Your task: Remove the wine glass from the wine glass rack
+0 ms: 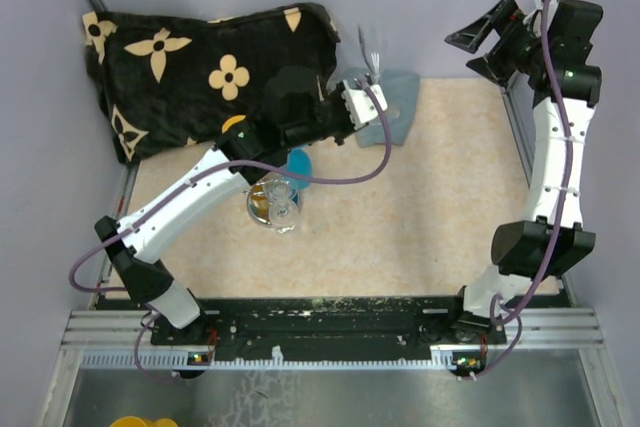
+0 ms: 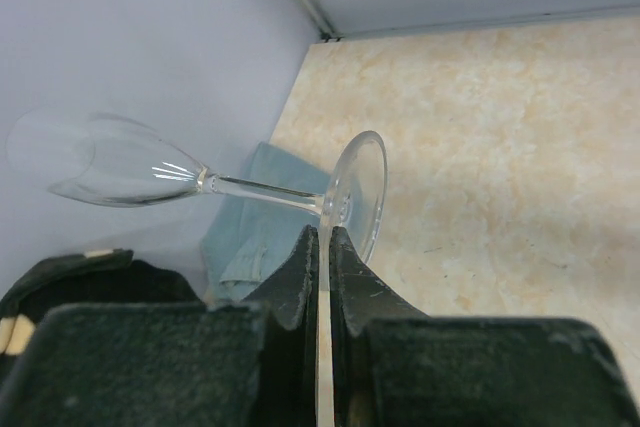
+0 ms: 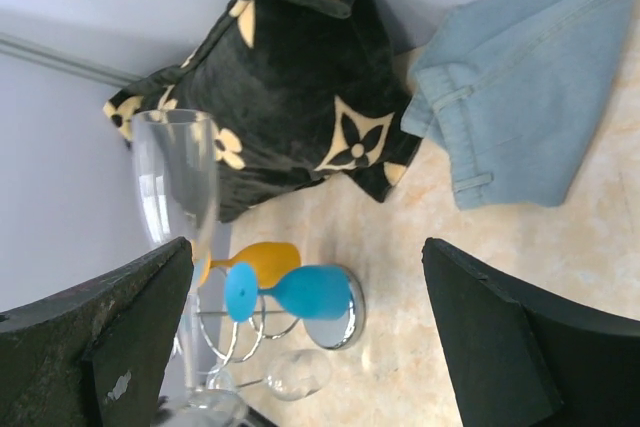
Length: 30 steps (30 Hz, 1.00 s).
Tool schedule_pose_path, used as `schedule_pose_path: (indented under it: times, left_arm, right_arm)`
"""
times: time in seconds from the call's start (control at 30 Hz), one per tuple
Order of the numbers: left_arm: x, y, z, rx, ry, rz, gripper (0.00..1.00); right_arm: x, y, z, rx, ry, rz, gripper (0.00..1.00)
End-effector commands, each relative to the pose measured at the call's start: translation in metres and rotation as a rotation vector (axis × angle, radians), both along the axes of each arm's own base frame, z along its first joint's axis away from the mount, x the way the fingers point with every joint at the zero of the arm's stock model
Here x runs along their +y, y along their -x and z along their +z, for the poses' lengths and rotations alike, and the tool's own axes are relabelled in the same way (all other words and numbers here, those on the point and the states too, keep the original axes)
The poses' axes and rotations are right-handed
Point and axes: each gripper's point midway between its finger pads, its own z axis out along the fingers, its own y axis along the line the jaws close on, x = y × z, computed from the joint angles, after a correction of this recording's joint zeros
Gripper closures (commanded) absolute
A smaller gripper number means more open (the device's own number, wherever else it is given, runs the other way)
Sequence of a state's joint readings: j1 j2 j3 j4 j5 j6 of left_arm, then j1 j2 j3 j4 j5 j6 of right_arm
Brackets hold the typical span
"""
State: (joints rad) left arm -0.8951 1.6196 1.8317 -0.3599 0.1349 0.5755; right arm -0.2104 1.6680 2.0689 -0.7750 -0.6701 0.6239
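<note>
My left gripper [image 1: 368,87] is shut on the round foot of a clear wine glass [image 2: 355,192], whose stem and bowl [image 2: 110,162] point toward the back wall. I hold it above the blue cloth, away from the rack. The glass also shows in the top view [image 1: 372,47] and in the right wrist view [image 3: 175,187]. The chrome wine glass rack [image 1: 262,209] stands under my left arm; in the right wrist view its round base [image 3: 340,322] shows, with a blue glass [image 3: 290,292], an orange glass [image 3: 255,262] and a clear glass [image 3: 295,374] hanging on it. My right gripper [image 1: 472,50] is open and empty, raised at the back right.
A black cushion with cream flowers [image 1: 210,67] lies at the back left. A folded light blue cloth [image 1: 395,117] lies against the back wall. Grey walls close in the back and both sides. A metal rail runs along the near edge.
</note>
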Motion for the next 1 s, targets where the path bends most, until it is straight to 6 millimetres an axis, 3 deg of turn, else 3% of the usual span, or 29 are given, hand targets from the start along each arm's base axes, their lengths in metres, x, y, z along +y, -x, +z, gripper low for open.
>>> schedule_pose_path:
  times: [0.0, 0.2, 0.5, 0.97]
  left_arm:
    - [-0.022, 0.014, 0.013, -0.076, 0.045, -0.065, 1.0]
    - [-0.041, 0.039, -0.006, -0.072, 0.023, -0.145, 1.0]
    - [-0.055, 0.066, -0.023, -0.137, -0.016, -0.217, 1.0]
    - [-0.057, 0.085, -0.024, -0.172, -0.031, -0.253, 1.0]
  right_arm:
    - [0.019, 0.036, 0.046, -0.153, -0.005, 0.074, 0.03]
    - [0.035, 0.055, 0.033, -0.14, -0.099, 0.143, 0.03]
    - [0.053, 0.08, 0.027, -0.137, -0.172, 0.221, 0.03]
    - [0.043, 0.077, -0.037, 0.006, -0.069, 0.145, 0.03]
